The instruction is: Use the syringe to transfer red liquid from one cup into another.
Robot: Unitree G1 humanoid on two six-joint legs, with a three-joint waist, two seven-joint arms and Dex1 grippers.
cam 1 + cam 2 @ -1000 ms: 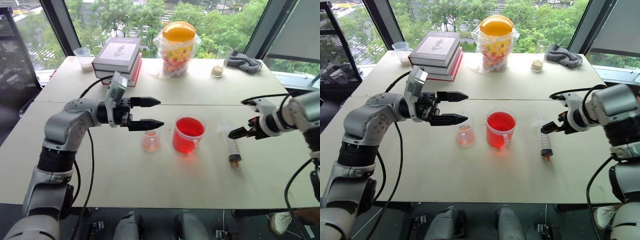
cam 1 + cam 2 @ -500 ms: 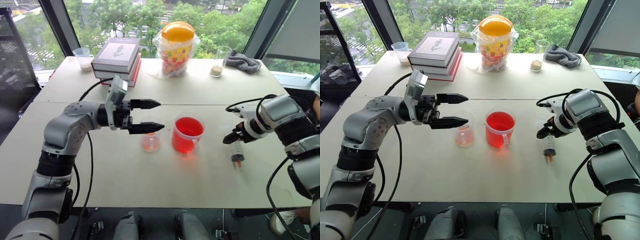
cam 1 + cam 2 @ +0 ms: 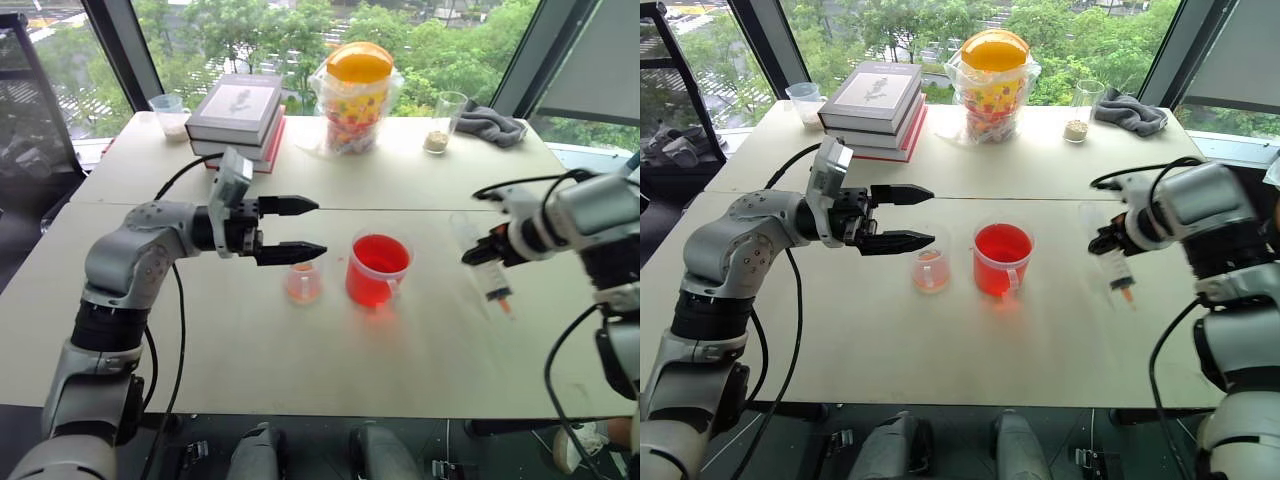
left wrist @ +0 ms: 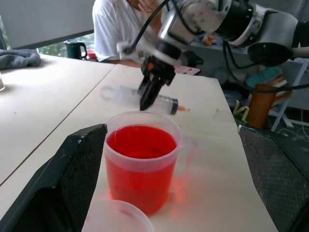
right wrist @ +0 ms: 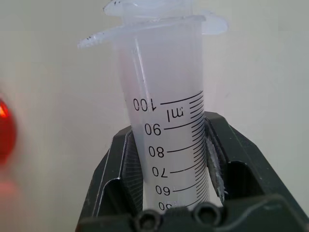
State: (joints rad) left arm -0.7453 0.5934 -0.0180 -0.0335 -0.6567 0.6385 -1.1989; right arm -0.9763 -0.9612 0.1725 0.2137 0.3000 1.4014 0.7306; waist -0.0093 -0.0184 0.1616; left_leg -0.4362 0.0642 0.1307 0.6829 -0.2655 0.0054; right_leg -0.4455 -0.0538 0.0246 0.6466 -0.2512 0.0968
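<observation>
Syringe (image 3: 1114, 266) in right claw (image 3: 1102, 242), above bare table (image 3: 1040, 350).

You can read the scale printed on the syringe (image 5: 169, 121) barrel: 100, "ml" beside it, then 90, 80, 70, 60, each with tick marks. The top book's (image 3: 236, 104) cover has a picture, but any writing is too small to read.

Clear syringe (image 3: 485, 262) with printed scale tilted orange tip down, off the table at right of frame; handled cup (image 3: 378, 270) of red liquid (image 3: 378, 253) upright at centre, small pink-bottomed cup (image 3: 302, 283) just left of it.
</observation>
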